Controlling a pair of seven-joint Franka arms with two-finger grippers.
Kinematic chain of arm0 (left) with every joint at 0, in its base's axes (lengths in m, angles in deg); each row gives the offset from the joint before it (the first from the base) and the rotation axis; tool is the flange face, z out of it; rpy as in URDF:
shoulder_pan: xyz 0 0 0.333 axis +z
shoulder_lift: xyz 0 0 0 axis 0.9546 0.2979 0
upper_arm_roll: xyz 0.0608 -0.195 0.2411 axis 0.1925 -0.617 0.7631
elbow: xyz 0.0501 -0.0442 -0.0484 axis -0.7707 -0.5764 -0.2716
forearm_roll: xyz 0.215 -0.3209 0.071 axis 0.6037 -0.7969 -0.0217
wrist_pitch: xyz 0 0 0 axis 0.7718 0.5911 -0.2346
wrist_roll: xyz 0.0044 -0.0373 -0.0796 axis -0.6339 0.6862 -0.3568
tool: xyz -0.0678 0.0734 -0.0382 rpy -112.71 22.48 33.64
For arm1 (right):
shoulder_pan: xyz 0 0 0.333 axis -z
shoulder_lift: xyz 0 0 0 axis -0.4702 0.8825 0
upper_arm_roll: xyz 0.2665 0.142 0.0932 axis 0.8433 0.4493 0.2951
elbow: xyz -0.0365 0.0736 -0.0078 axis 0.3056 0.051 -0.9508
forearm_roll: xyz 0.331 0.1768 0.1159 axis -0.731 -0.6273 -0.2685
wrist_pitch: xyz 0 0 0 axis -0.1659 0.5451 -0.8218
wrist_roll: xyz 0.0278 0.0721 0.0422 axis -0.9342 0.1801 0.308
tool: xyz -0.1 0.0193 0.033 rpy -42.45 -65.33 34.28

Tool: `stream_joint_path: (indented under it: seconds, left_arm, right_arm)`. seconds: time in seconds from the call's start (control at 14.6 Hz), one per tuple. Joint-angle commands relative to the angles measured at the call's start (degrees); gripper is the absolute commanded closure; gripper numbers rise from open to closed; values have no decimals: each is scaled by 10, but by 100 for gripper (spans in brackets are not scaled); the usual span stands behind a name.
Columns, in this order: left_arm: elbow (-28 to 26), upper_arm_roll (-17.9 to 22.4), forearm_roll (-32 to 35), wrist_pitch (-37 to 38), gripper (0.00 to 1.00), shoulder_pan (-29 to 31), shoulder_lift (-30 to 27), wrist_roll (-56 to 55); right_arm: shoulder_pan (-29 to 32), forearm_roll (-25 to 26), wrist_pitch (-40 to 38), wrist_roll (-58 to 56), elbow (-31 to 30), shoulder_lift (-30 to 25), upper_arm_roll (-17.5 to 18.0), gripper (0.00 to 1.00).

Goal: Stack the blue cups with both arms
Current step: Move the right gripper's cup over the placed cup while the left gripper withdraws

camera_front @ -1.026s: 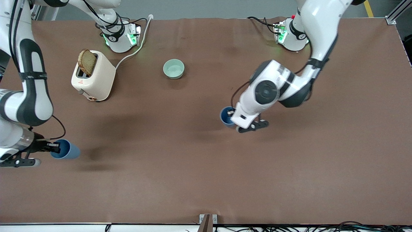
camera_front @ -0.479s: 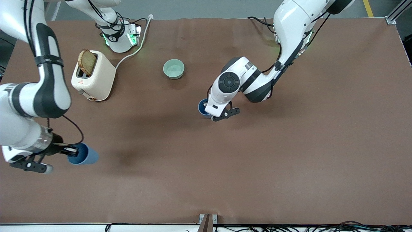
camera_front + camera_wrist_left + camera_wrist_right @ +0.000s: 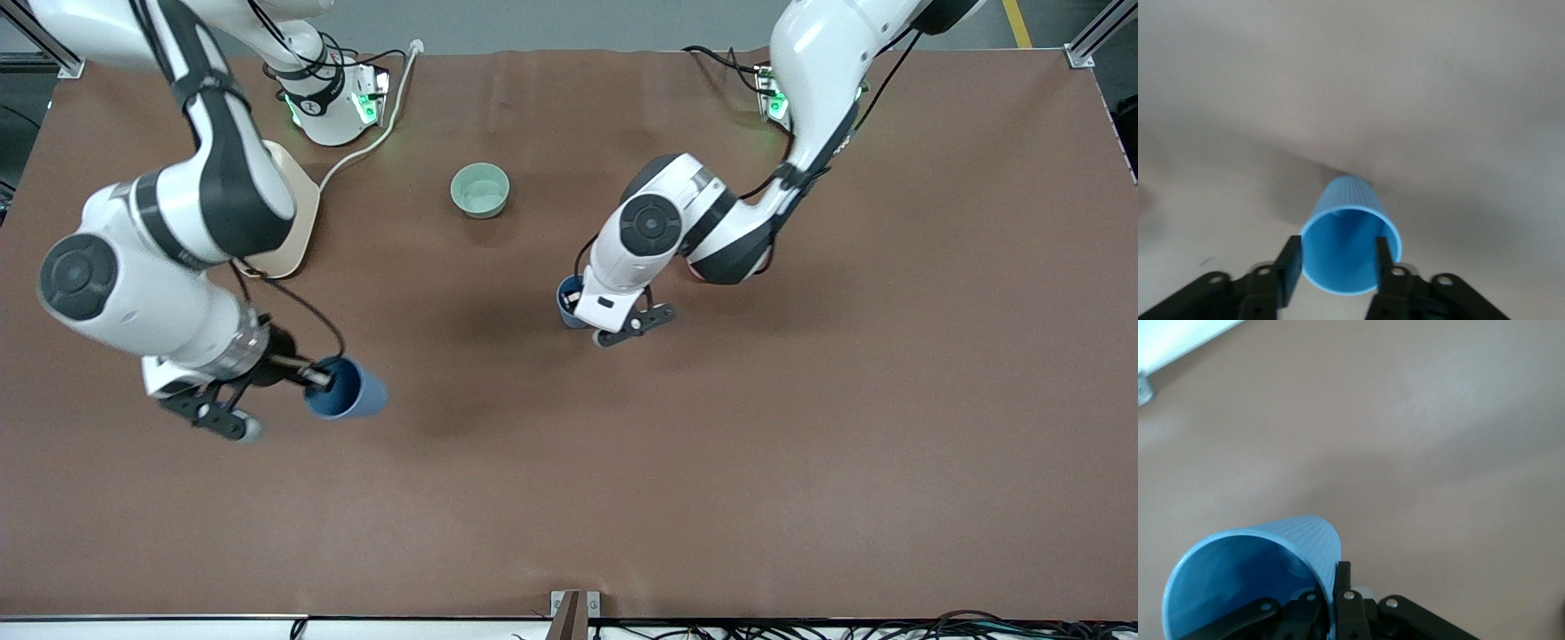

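One blue cup point(image 3: 565, 305) stands upright on the table near the middle, under the left arm's wrist. My left gripper point(image 3: 580, 300) is low over it. In the left wrist view the cup point(image 3: 1350, 248) opens toward the camera. One finger point(image 3: 1291, 265) is just outside the rim and the other point(image 3: 1383, 259) is over the inside, so the left gripper point(image 3: 1337, 261) is open. My right gripper point(image 3: 316, 378) is shut on the wall of the second blue cup point(image 3: 348, 389). It holds that cup tilted on its side over the table toward the right arm's end. The right wrist view shows the cup point(image 3: 1251, 573) pinched at the rim by the gripper point(image 3: 1335, 581).
A pale green bowl point(image 3: 480, 190) sits farther from the front camera than the standing cup. A cream toaster point(image 3: 300, 206) near the right arm's base is mostly covered by the right arm, and its white cable point(image 3: 380, 132) runs to the table's edge.
The right arm has swung its cup toward the middle of the table and now covers the toaster. The left arm carried its cup toward the middle, and its fingers now stand apart.
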Motion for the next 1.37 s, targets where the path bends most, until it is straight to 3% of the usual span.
stream_joint_path:
  seconds: [0.0,0.14,0.41,0.62,0.89,1.09,1.23,1.3]
  left_arm:
    - [15,2,5,95,0,61,-94,-3]
    - [43,0,20,156,0,114,-139,33]
    - [66,1,21,234,0,211,-217,198]
    - [65,2,23,287,0,271,-258,320]
    - [62,4,21,323,0,310,-300,432]
    - [20,101,19,326,0,252,-337,519]
    - [10,122,15,333,0,239,-354,558]
    - [9,152,13,346,0,227,-360,570]
  right_arm:
    - [3,0,-29,85,-16,-32,85,99]
    - [-42,14,-19,136,-17,-27,111,99]
    - [-139,62,9,208,-17,15,111,99]
    - [-166,81,22,210,-19,57,111,98]
    - [-185,80,67,211,-57,61,111,98]
    - [-193,78,79,222,-63,68,112,98]
    - [-196,73,77,222,-63,74,112,96]
    - [-198,73,77,222,-64,76,113,96]
